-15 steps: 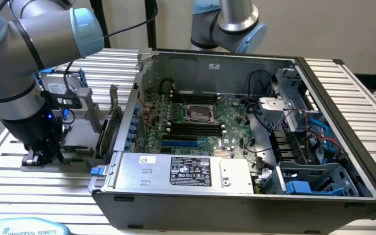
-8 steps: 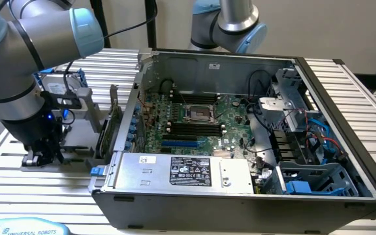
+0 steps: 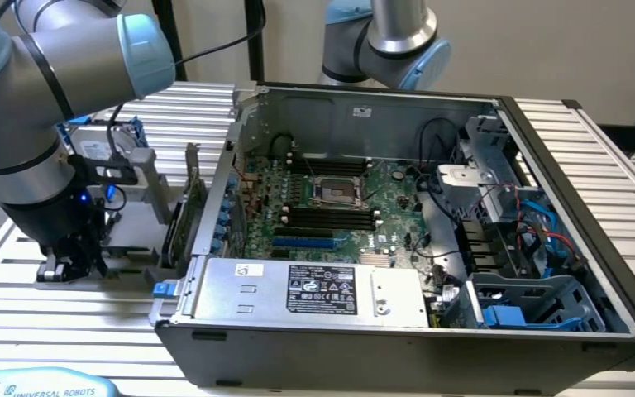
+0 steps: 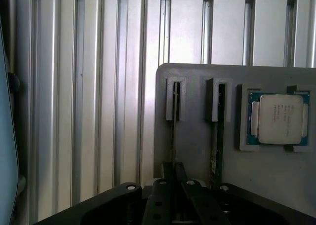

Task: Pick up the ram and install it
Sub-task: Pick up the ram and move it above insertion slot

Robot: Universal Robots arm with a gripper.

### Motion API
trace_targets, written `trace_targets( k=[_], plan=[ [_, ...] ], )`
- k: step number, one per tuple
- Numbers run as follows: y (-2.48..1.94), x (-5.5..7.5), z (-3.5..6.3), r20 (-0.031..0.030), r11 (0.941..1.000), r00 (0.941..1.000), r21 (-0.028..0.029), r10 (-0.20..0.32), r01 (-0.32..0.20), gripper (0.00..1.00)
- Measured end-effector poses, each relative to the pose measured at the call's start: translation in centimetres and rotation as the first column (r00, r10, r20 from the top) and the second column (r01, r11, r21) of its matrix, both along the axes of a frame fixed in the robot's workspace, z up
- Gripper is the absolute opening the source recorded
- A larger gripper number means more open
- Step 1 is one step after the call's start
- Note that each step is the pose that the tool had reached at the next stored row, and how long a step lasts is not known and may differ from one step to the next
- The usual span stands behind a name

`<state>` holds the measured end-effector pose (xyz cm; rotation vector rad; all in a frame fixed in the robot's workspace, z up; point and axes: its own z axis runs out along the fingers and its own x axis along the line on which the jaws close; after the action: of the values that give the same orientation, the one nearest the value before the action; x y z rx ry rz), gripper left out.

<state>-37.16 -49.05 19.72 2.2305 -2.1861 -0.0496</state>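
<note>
Here, gripper (image 3: 69,269) seen low over grey holder (image 3: 130,241) on slatted table (image 3: 75,331), at exterior view's left of open case (image 3: 565,157). In wrist view, ram (image 4: 174,131) stood on edge in holder (image 4: 192,151) slot; jaws of gripper (image 4: 174,169) seen narrow, pinched on ram's upper edge. Second stick (image 4: 216,136) held in neighbouring slot, just beside. Processor (image 4: 279,117) laid flat in holder recess, beyond second stick. Motherboard (image 3: 389,192) exposed inside case, black slots (image 3: 323,217) seen beside socket.

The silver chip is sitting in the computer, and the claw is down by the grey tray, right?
No: the chip lies in the grey tray, as the wrist view shows. The claw is down by that tray.
</note>
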Motion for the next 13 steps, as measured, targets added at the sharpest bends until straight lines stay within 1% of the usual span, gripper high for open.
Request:
trace_targets(
  k=[6,9,13],
  plan=[
    [0.0,0.0,0.05,0.0001,1.0,1.0,0.0007,0.0,0.0,0.13],
    [0.0,0.0,0.37,-0.0002,1.0,1.0,0.0013,0.0,0.0,0.13],
    [0.0,0.0,1.1,-0.0008,1.0,1.0,0.0027,0.0,0.0,0.13]
  ],
)
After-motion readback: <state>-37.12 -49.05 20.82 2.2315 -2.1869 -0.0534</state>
